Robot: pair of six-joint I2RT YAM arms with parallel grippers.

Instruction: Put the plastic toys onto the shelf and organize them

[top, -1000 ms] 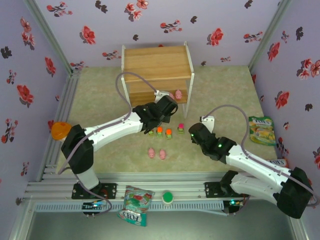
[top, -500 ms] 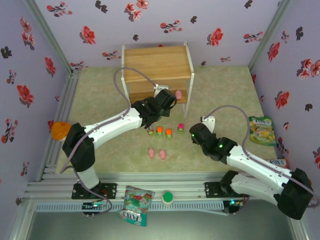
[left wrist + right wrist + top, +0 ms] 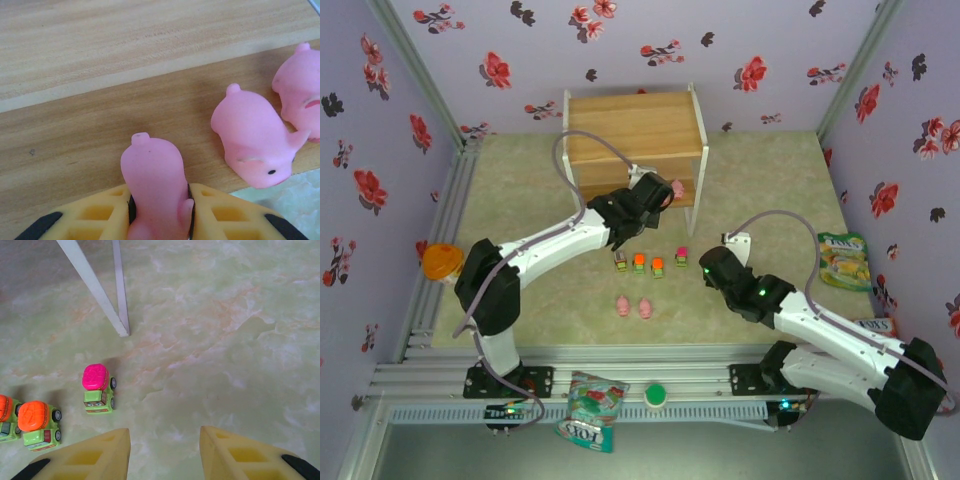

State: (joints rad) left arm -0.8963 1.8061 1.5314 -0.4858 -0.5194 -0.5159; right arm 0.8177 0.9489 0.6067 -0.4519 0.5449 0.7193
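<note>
left gripper (image 3: 160, 212) clamps pig (image 3: 152, 170) at front edge of lower shelf board (image 3: 75, 130), second pig (image 3: 252, 145) just right; right gripper (image 3: 164, 440) apart over bare surface (image 3: 240, 340).

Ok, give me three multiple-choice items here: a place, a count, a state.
1. Relative to the shelf, the pig in the left end effector is: A on the top board; B over the lower board; C behind it.
2. Toy cars on the table: A two; B three; C four.
3. The right end effector is: A open, empty; B shut on a car; C shut on a pig.
B, wood lies under it; C, one row of four; A, table shows between its fingers.
</note>
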